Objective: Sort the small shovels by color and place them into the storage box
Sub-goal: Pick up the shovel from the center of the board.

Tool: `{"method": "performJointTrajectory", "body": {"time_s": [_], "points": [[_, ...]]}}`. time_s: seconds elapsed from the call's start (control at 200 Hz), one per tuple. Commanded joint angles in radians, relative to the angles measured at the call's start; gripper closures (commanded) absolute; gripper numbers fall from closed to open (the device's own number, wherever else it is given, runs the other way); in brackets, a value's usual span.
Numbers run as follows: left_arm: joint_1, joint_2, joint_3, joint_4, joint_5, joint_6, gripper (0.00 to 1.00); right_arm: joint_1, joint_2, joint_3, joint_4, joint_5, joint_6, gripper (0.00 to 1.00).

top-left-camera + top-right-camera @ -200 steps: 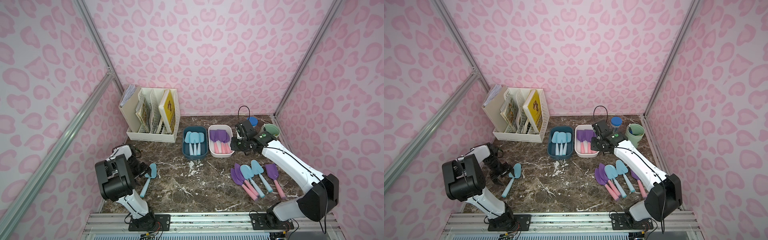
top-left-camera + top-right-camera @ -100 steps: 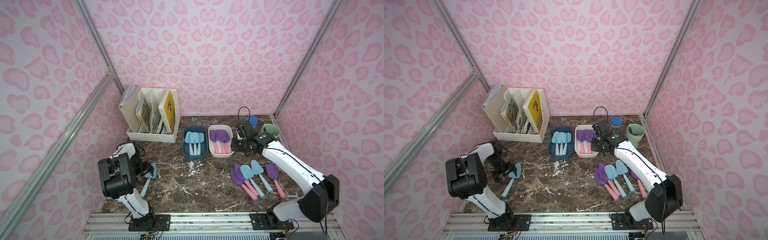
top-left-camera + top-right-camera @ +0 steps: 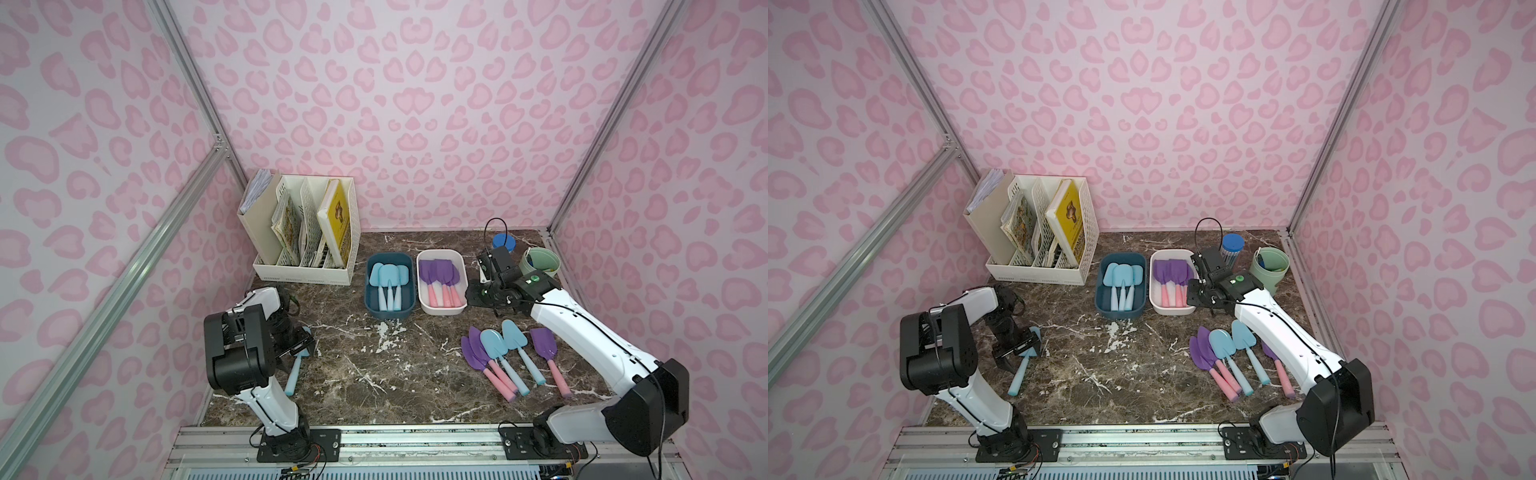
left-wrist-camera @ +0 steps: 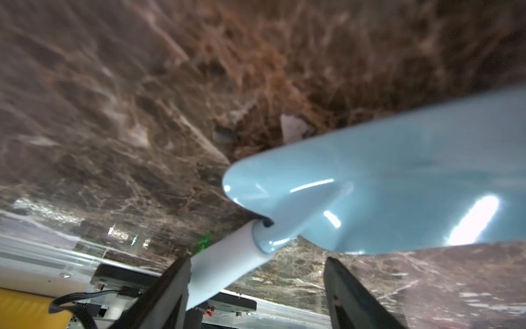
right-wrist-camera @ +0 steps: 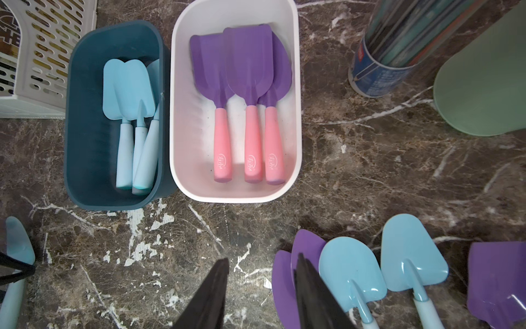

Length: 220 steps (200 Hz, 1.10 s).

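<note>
In both top views a cream slotted plastic file rack [image 3: 305,270] holding books stands at the back left of the dark brown marble tabletop [image 3: 374,386]. Below it, in the lower left of the frame, the left gripper [image 3: 301,347] reaches down over a light blue plastic toy shovel [image 3: 293,376]. The shovel lies on the marble with its blade under the gripper and its handle running toward the bottom edge. The left wrist view shows the two black fingers [image 4: 170,287] spread wide. The shovel's pale handle passes between them, touching one finger and well clear of the other, so nothing is clamped.

At the centre, a dark blue rounded plastic box [image 3: 388,316] holds three light blue shovels [image 3: 388,276], blades toward the back wall. Just beside it on the right, a white rounded plastic box [image 3: 442,311] holds three shovels with purple blades and pink handles [image 3: 440,272], lying the same way.

Right of the white box, the right gripper [image 5: 262,257] hangs over the marble. Its fingers stand a narrow gap apart with nothing between them.

In the lower right, five loose shovels [image 3: 494,345] lie side by side on the marble. Two purple ones overlap, then come two light blue, then one purple a little apart, all with handles toward the bottom right. At the back right stand a clear blue-capped tube [image 3: 503,241] and a pale green cup [image 3: 540,259].
</note>
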Motion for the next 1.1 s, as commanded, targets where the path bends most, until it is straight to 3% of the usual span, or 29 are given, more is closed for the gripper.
{"method": "performJointTrajectory", "body": {"time_s": [0.0,0.275,0.71,1.095], "points": [[-0.008,-0.023,-0.02,-0.024,0.01,-0.03,0.22,-0.008,-0.014,-0.012,0.028,-0.018,-0.015,0.56],[-0.068,-0.091,-0.047,-0.058,-0.031,-0.073,0.24,-0.025,-0.048,-0.046,0.052,-0.039,-0.023,0.56],[-0.13,-0.093,-0.094,-0.018,0.022,-0.166,0.26,-0.042,-0.083,-0.074,0.068,-0.055,-0.03,0.56],[-0.197,-0.165,-0.146,-0.012,-0.021,-0.269,0.35,-0.051,-0.091,-0.089,0.076,-0.063,-0.036,0.56]]}}
